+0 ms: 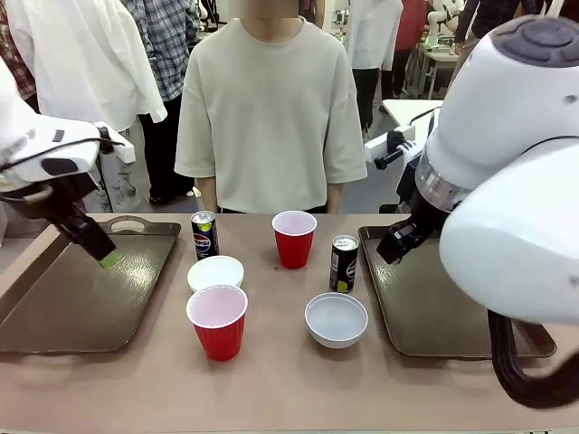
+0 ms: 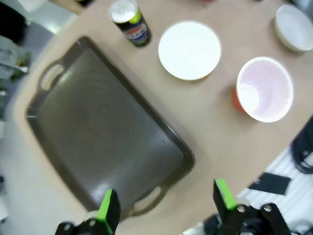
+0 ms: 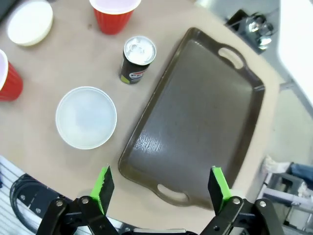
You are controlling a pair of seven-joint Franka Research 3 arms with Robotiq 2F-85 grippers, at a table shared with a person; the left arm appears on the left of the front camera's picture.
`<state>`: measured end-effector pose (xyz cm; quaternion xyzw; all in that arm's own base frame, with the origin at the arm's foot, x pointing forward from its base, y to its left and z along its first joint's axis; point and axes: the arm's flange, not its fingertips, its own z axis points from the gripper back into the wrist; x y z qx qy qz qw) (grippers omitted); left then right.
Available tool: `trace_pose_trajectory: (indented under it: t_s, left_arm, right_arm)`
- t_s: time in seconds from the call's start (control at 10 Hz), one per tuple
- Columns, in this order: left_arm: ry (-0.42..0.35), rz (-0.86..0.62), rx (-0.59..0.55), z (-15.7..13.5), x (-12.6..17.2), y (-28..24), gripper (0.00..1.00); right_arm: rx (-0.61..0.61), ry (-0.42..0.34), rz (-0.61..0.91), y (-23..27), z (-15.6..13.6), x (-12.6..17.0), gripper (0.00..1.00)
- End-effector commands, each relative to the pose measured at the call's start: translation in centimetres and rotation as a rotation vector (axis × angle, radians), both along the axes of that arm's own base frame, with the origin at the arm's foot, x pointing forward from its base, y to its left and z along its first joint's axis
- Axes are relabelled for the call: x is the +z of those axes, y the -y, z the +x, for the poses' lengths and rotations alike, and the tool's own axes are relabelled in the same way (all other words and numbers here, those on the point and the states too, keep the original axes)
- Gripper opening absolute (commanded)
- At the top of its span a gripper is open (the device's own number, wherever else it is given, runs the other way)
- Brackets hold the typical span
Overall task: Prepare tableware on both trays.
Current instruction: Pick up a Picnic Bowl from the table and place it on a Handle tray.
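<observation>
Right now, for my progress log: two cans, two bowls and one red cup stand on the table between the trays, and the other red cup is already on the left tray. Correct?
Not quite. The left tray is bare: the front view shows both red cups on the table between the trays, the near cup and the far cup. The rest stands.

Left tray (image 1: 72,298) and right tray (image 1: 425,307) lie bare — between them, upright: red cups (image 1: 217,321) (image 1: 294,237), white bowls (image 1: 215,271) (image 1: 336,318), black cans (image 1: 204,235) (image 1: 344,264).

You can make out one brand mark: the left black can (image 1: 204,235) carries what looks like a Pepsi globe logo. The right can (image 1: 344,263) has a label too blurred to read.
</observation>
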<state>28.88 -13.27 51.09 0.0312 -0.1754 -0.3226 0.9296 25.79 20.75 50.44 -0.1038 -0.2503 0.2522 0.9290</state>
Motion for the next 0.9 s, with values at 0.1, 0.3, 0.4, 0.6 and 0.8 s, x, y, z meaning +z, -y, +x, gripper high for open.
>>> trace_pose_trajectory:
  t_s: [0.1,0.3,0.4,0.6,0.8]
  left_arm:
    - [-0.023,-0.013,0.004,1.7,-1.8,0.3,1.00]
    - [-0.086,-0.195,-0.039,0.9,-0.8,-0.5,1.00]
    - [-0.157,-0.357,-0.066,1.4,0.8,-1.8,1.00]
    - [-0.242,-0.705,-0.078,2.6,1.6,-5.5,1.00]
    - [-0.351,-0.945,0.014,4.4,0.7,-9.7,1.00]
  right_arm:
    - [0.000,0.000,0.000,0.0,0.0,0.0,1.00]
    - [0.049,-0.096,0.418,3.7,3.5,0.9,1.00]
    - [0.040,-0.120,0.589,5.4,3.8,1.2,1.00]
    - [-0.023,-0.088,0.945,11.9,3.2,1.9,1.00]
    - [-0.078,-0.091,1.125,16.4,1.5,0.5,1.00]
